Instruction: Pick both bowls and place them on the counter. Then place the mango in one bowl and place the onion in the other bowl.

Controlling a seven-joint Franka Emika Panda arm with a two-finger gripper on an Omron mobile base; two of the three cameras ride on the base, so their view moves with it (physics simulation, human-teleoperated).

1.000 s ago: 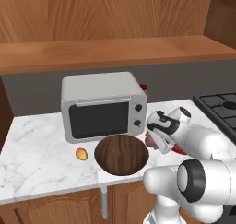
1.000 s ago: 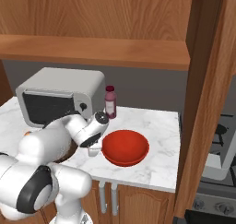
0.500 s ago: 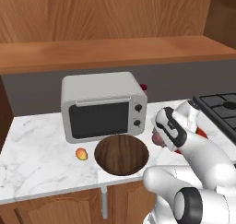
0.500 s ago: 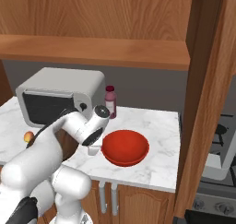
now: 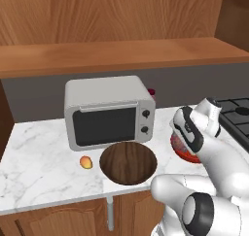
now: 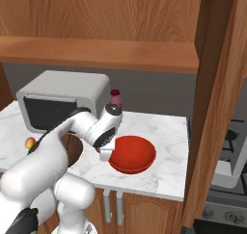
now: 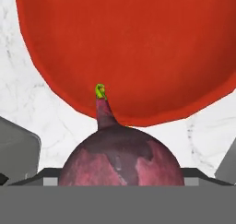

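So the arm is bent over the counter (image 6: 164,132) with its hand tipped down, and the gripper (image 6: 105,153) hangs right at the near-left rim of the red bowl (image 6: 132,153). In the hand view the onion (image 7: 120,157) sits between the fingers, jaws spread wide around it, its little green-tipped stem pointing up toward the bowl below. Looks held, but I can't see the pads actually touching.

Compared with a second ago, the hand has shifted a little from beside the red bowl to its near-left rim. The mango (image 5: 85,162) is on the marble just left of the brown bowl, same spot as before, in front of the microwave (image 5: 109,111).
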